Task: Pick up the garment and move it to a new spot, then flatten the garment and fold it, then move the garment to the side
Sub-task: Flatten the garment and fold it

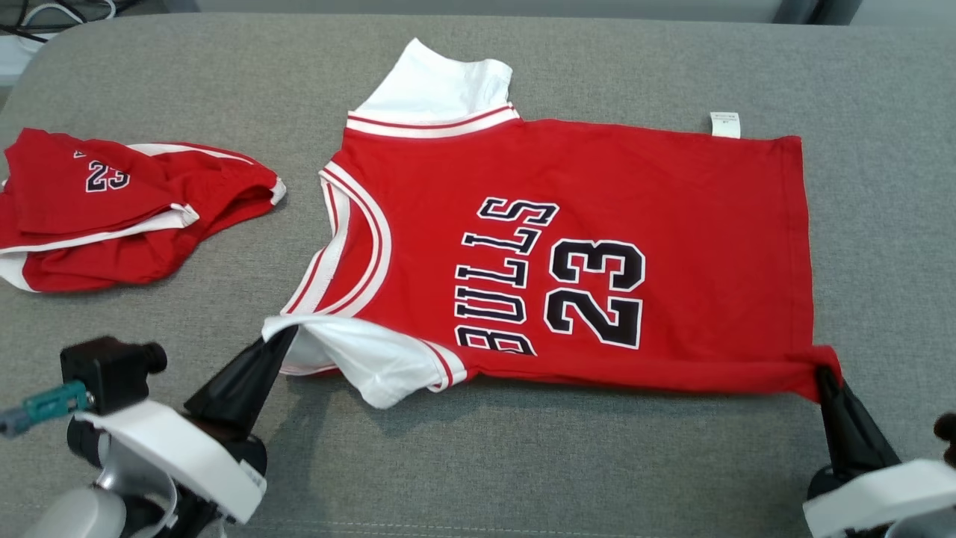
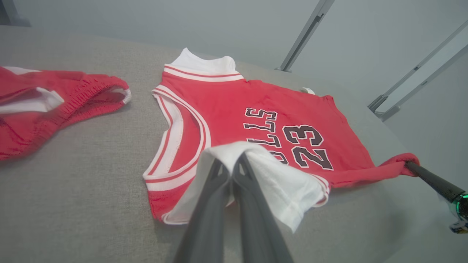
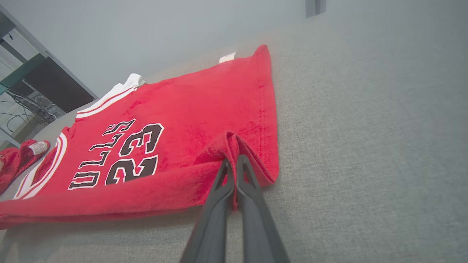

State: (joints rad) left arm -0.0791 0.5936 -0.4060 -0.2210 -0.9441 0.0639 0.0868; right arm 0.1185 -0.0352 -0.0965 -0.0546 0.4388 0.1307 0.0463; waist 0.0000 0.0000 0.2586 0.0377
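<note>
Lying flat across the middle of the grey woven-cloth tabletop (image 1: 523,463), the red jersey (image 1: 657,194) has its collar to the left and its hem to the right, with black "BULLS 23" lettering edged in white. The left pincer (image 1: 286,338) is closed on the near white sleeve (image 1: 373,366), raising it into a soft peak. The right pincer (image 1: 823,373) is clamped on the near hem corner, which bunches into a fold. The left wrist view shows the slim dark fingers (image 2: 252,204) pressed together under white cloth, and metal frame bars (image 2: 305,34) beyond the far edge. The right wrist view shows the hem's stitching. Crumpled matching shorts (image 1: 127,217) lie at the left, apart from the jersey. A small white label (image 1: 724,124) sticks out at the far hem.
</note>
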